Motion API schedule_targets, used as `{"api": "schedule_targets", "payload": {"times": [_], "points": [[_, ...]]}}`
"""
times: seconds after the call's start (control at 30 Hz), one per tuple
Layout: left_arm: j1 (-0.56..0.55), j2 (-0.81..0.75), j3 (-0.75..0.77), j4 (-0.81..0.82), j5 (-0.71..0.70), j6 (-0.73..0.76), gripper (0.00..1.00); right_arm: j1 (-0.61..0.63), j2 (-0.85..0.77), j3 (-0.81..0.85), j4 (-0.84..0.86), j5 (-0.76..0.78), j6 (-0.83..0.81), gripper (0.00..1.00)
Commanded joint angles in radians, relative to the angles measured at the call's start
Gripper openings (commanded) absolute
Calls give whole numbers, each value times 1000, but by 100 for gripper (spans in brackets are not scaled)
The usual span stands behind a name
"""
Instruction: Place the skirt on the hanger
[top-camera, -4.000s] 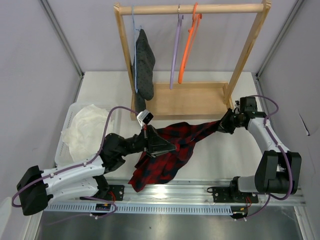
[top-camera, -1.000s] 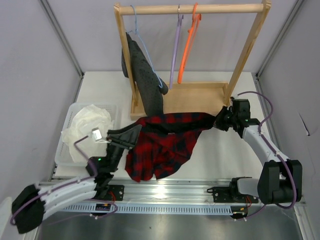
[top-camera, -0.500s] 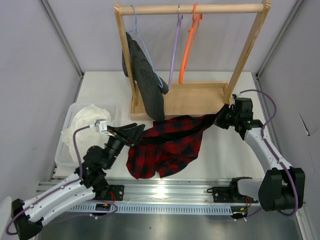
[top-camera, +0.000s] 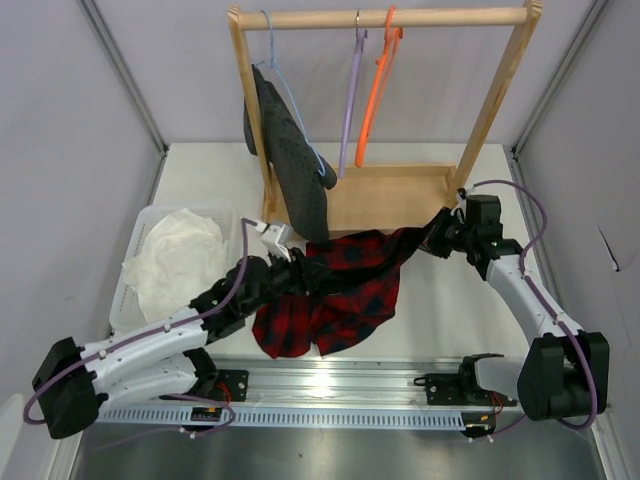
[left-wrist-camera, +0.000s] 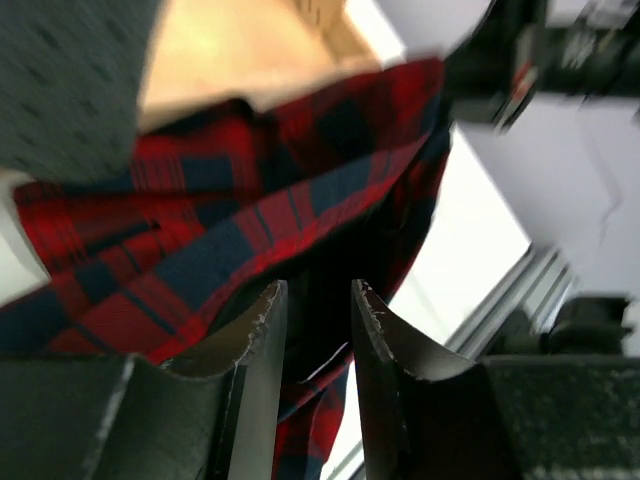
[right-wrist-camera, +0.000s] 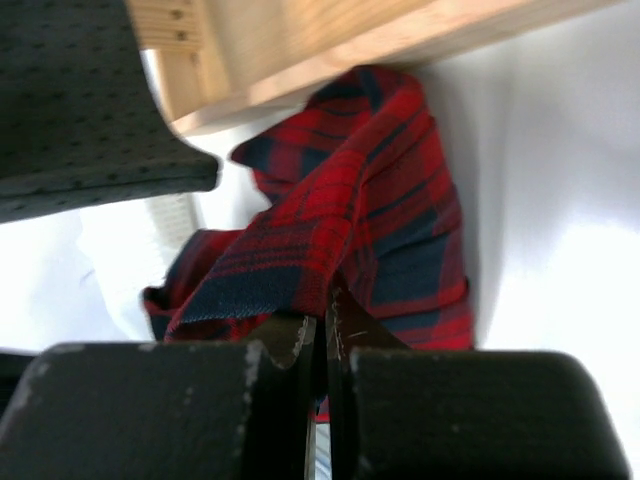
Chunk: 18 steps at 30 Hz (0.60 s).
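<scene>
The red-and-black plaid skirt (top-camera: 340, 285) lies crumpled on the table in front of the wooden rack, with its right corner lifted. My right gripper (top-camera: 437, 238) is shut on that corner, and the fabric is pinched between the fingers in the right wrist view (right-wrist-camera: 325, 310). My left gripper (top-camera: 295, 265) is at the skirt's upper left edge. Its jaws are apart, with the skirt (left-wrist-camera: 230, 230) just beyond them. The lilac hanger (top-camera: 350, 110) hangs bare on the rail by its metal hook.
An orange hanger (top-camera: 378, 100) hangs to the right of the lilac one. A dark grey dotted garment (top-camera: 290, 160) hangs on a light blue hanger, down to the rack's wooden base (top-camera: 390, 200). A white cloth (top-camera: 175, 262) fills a bin at the left.
My left gripper has moved down to the skirt's upper left edge. The right gripper keeps its hold and has barely moved.
</scene>
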Motion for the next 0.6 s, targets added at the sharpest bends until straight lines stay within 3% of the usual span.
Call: {"api": "schedule_targets", "payload": {"times": [0.0, 0.3, 0.57], "points": [[-44, 81, 72, 37, 43, 35, 36, 13, -42, -10, 105, -128, 80, 0], [-70, 332, 176, 100, -59, 61, 35, 16, -66, -100, 242, -352, 183, 0], [-51, 489, 267, 72, -167, 38, 6, 14, -105, -125, 265, -489, 176, 0]]}}
